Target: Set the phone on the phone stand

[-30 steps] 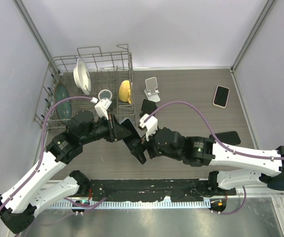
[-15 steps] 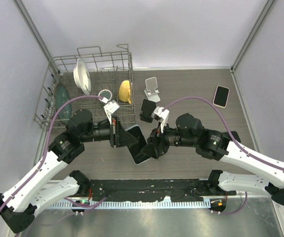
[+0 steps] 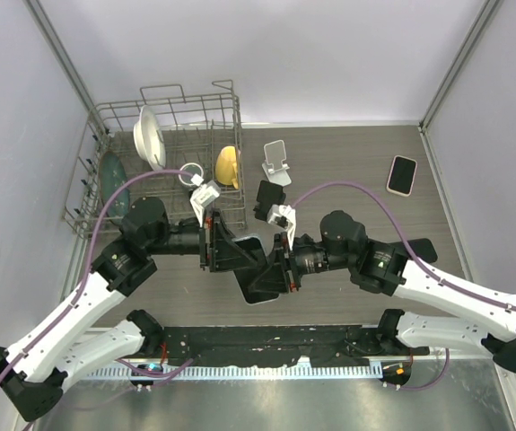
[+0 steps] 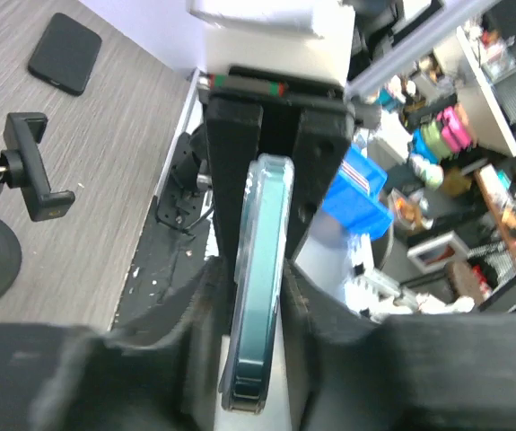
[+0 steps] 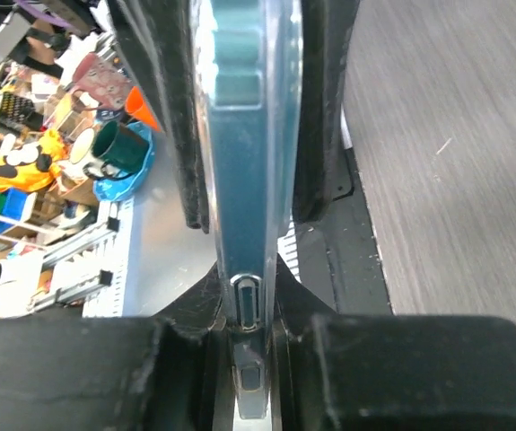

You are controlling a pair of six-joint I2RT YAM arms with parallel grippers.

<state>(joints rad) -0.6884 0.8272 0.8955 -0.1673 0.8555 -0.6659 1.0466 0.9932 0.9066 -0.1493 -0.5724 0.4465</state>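
A phone (image 3: 256, 269) with a teal edge hangs edge-on above the middle of the table, held by my right gripper. My left gripper (image 3: 231, 254) is opening at its left end and my right gripper (image 3: 280, 265) is shut on its right end. In the left wrist view the phone (image 4: 262, 269) stands between my left gripper's (image 4: 251, 287) pads, with the right gripper's black fingers gripping it beyond. The right wrist view has the phone (image 5: 244, 162) clamped in my right gripper (image 5: 249, 296). A white phone stand (image 3: 276, 160) and a black clamp stand (image 3: 267, 197) are behind, both bare.
A wire dish rack (image 3: 114, 117) at the back left holds a white plate (image 3: 150, 136) and a yellow piece (image 3: 228, 165). A pale-cased phone (image 3: 402, 174) lies at the far right. A dark phone (image 3: 416, 249) lies by the right arm.
My right gripper has come in from the right and closed on the phone's free end. The left gripper is letting go, and the phone has tilted and shifted slightly right.
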